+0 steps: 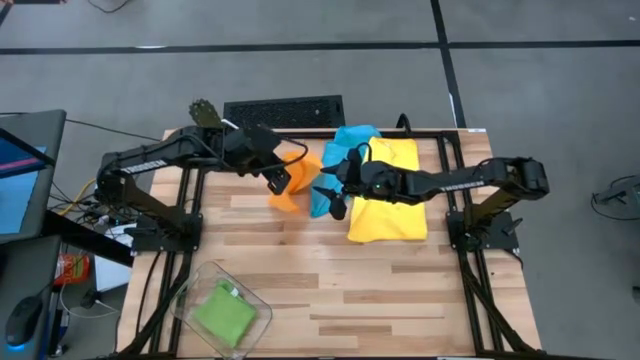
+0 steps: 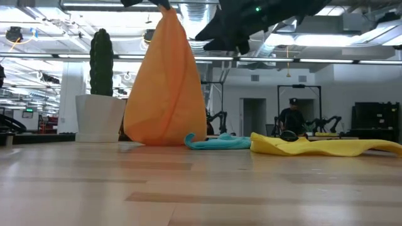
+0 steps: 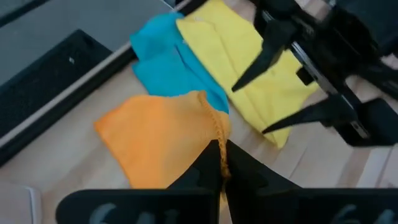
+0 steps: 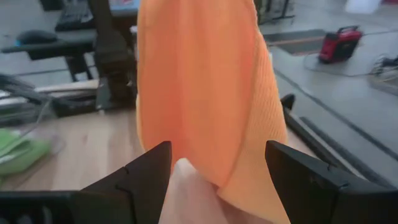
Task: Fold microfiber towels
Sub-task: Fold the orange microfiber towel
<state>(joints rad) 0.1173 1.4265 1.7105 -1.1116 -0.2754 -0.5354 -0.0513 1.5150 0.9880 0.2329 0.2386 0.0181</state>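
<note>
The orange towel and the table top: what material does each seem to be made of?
The orange towel looks like soft knit cloth, matte, probably microfiber: fine ribbed texture, a stitched edge, and it hangs in limp folds from the shut left gripper. The table top looks like pale wood planks with a smooth, slightly glossy finish: visible board seams and grain.

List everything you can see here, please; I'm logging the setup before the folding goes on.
Soft orange microfiber towel: one, orange, hanging from the left tool, lower edge on the table.
Soft light blue microfiber towel: one, light blue, lying partly under the yellow one.
Soft yellow microfiber towel: one, yellow, flat at the table's right.
Folded green microfiber towel: one, green, in the clear plastic bin.
Black textured panel: one, black, beyond the table's far edge.
Green cactus in a white pot: one, far edge.
Wooden slatted table: one, light wood.
Left tool: shut on the orange towel's top.
Right tool: open, beside the orange towel.
</note>
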